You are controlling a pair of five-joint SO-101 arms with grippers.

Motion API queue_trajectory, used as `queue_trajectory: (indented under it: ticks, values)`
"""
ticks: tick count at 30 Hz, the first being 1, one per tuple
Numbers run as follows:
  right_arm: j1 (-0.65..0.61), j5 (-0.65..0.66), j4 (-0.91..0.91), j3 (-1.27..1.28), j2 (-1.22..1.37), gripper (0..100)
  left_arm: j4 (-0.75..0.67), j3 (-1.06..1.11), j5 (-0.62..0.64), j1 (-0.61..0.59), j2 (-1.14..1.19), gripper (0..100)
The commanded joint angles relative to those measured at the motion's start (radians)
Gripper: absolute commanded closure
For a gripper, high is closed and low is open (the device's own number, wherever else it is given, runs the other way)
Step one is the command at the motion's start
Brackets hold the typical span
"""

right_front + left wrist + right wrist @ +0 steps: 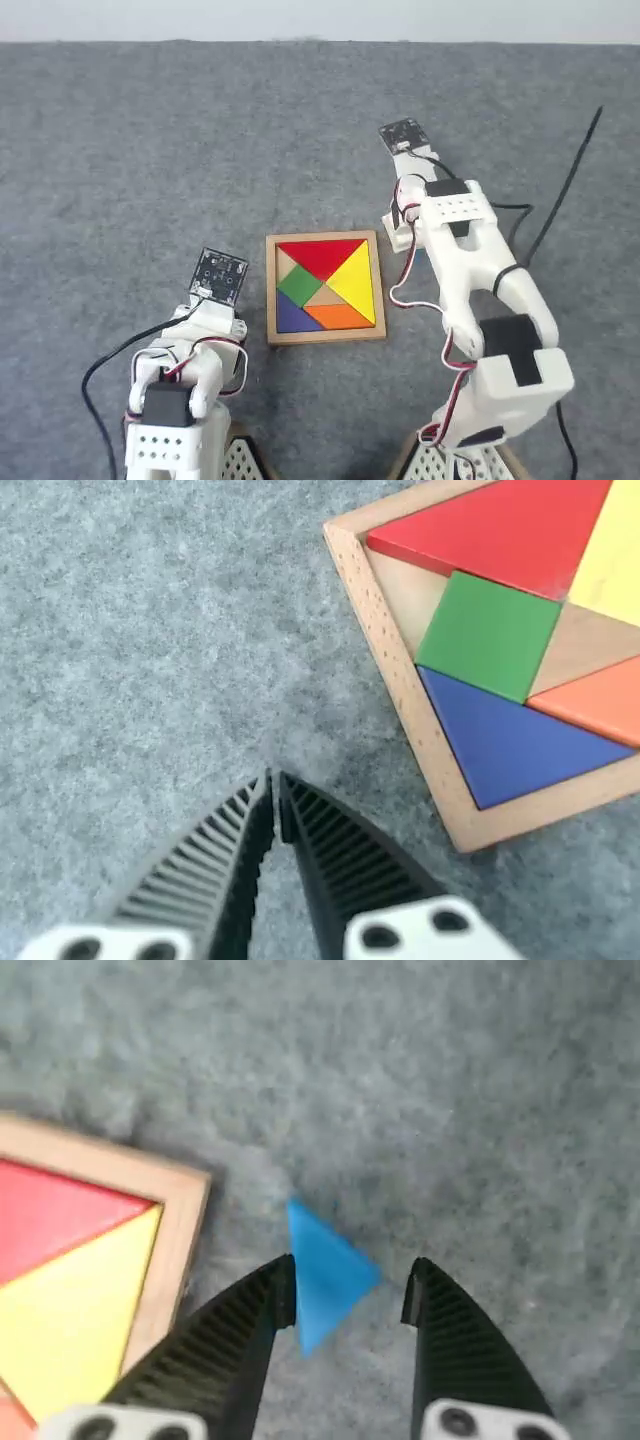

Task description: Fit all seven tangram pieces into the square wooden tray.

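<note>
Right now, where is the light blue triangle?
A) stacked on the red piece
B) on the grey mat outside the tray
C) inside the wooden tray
B: the light blue triangle lies on the grey mat beside the wooden tray, within the open right gripper.

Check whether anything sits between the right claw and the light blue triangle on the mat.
Nothing visible does. The right claw is open, and the light blue triangle lies flat on the grey mat right between its fingertips, just off the corner of the wooden tray, apart from the rim.
</note>
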Motion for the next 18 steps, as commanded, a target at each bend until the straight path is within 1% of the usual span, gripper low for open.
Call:
queue_trajectory:
  ticks: [1,3,7,14,18]
  values:
    - [-0.002,0.074,0.019,-0.046,-0.068,80.5,0.006,-0.012,0.008,-0.005,-0.025,99]
    - [-0.016,0.103,0.022,-0.048,-0.044,80.5,0.006,-0.012,0.008,-0.005,-0.025,99]
    - [-0.041,0.235,0.022,-0.052,0.025,80.6,0.006,-0.012,0.008,-0.005,-0.025,99]
    - [-0.024,0.281,0.005,-0.098,0.12,80.8,0.006,-0.012,0.008,-0.005,-0.025,99]
    - [-0.013,0.285,-0.002,-0.103,0.142,80.8,0.006,-0.012,0.008,-0.005,-0.025,99]
